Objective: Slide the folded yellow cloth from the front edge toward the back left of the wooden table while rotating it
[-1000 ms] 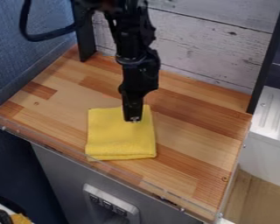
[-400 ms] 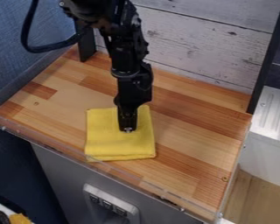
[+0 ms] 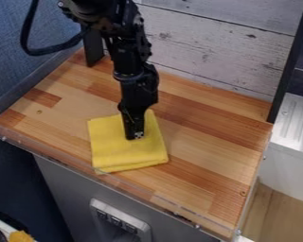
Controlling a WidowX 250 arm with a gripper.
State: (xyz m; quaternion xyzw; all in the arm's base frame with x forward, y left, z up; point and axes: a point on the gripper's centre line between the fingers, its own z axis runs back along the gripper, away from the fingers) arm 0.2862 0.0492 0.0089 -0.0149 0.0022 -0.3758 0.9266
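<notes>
your black gripper [image 3: 134,136] is down at the middle of the folded yellow cloth [image 3: 119,153], which lies flat on the wooden tabletop [image 3: 208,149]; you can't tell from here whether it is open or closed. press too hard and a sideways move could drag or twist the whole cloth, or bunch its layers. its near corner sits close to the clear plastic edging [image 3: 179,209], so pushing it forward could snag it there.
</notes>
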